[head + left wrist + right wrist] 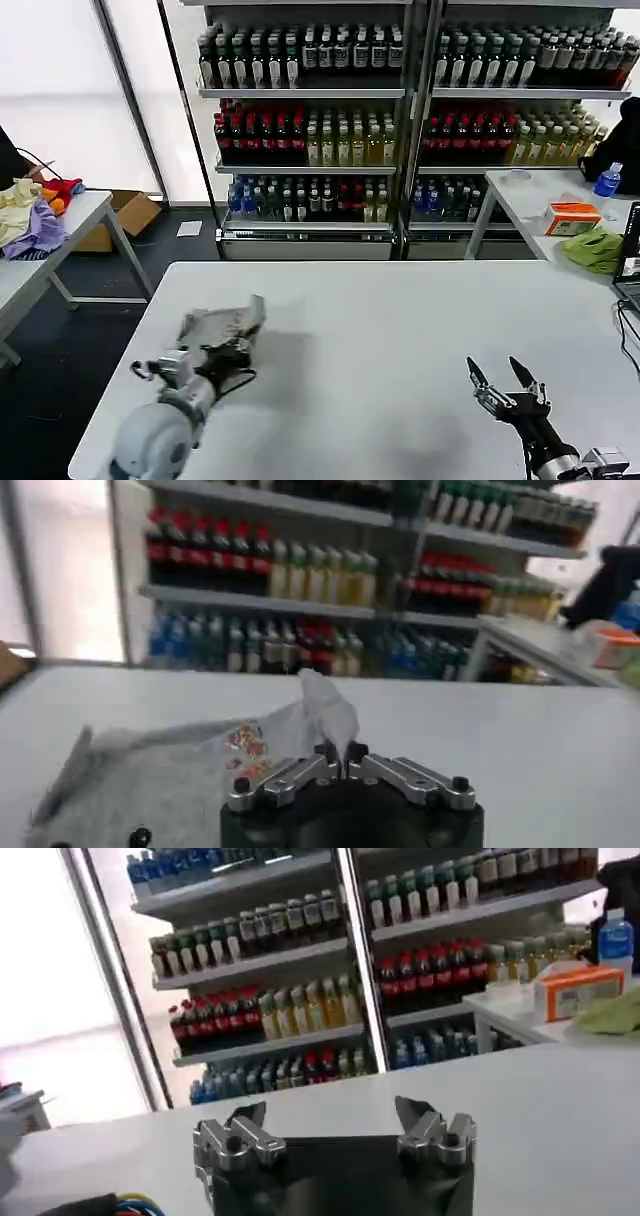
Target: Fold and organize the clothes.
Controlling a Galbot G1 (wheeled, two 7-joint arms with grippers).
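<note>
Shirt (pixel 222 327), light grey w/ small multicolour print, sits lower left of the head view, bunched and held up off the white table (pixel 400 330) at the tip of the left gripper (pixel 232 352). In the left wrist view the shirt (pixel 180 765) hangs crumpled ahead of and beside the left gripper (pixel 342 752), whose fingertips are pressed together on a peak of fabric that stands up above them, so it's pinching the shirt. Right gripper (pixel 508 383) is lower right of the head view, spread wide, nothing between its fingers, over bare table and well apart from the cloth. The right wrist view shows the right gripper (pixel 335 1120) the same way.

Risks, as I judge them:
- Pinch is on a thin fold only. A quick pull or lift could slip it out and the shirt drops back in a heap.
- Shirt is bunched, so layers may be caught together. Pulling could drag the whole wad instead of spreading it flat.
- It hangs near the table's left edge, so a move that way could take it over the side.
- Right arm has far to travel, so a one-handed lift would leave the shirt twisted.
</note>
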